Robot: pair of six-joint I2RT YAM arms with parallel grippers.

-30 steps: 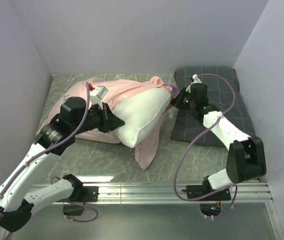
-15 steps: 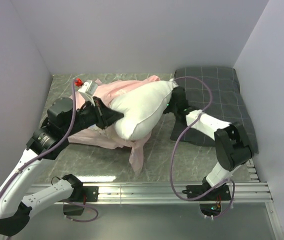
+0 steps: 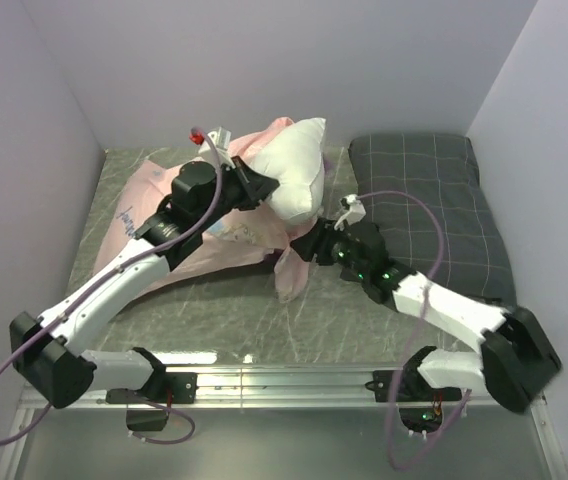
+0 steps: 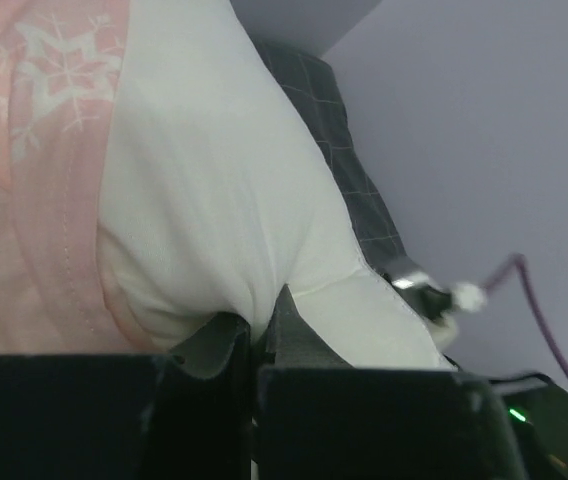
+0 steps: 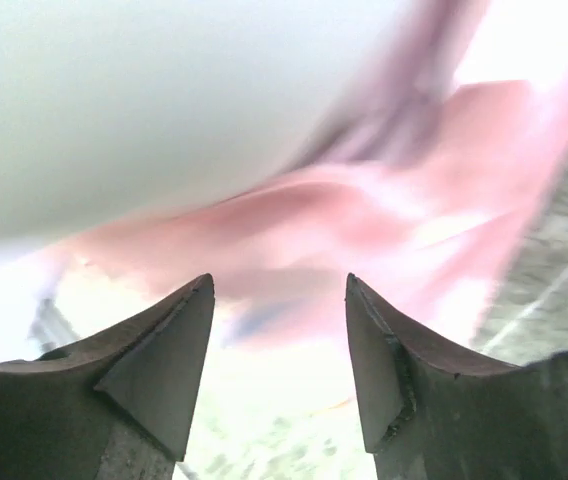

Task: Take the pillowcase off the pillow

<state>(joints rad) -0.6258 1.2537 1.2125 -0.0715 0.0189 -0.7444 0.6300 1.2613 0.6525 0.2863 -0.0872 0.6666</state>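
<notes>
My left gripper (image 3: 256,186) is shut on a pinch of the white pillow (image 3: 299,170) and holds it up off the table near the back. In the left wrist view both fingertips (image 4: 286,310) press a fold of the pillow (image 4: 214,190), and the pink pillowcase (image 4: 34,190) with its snowflake print still covers the pillow's left side. Most of the pillowcase (image 3: 204,235) lies spread on the table below, with a fold hanging down. My right gripper (image 3: 302,250) sits open just beside that fold. Blurred pink pillowcase (image 5: 364,210) lies ahead of the right gripper (image 5: 279,290), with nothing between the fingers.
A dark grey checked pillow (image 3: 424,205) lies at the back right, under and behind my right arm. The marbled table (image 3: 224,320) shows at the front. Walls close in on the left, back and right.
My left gripper has carried the pillow toward the back middle. My right gripper has opened, let go of the pillowcase, and swung forward and left, off the grey pillow.
</notes>
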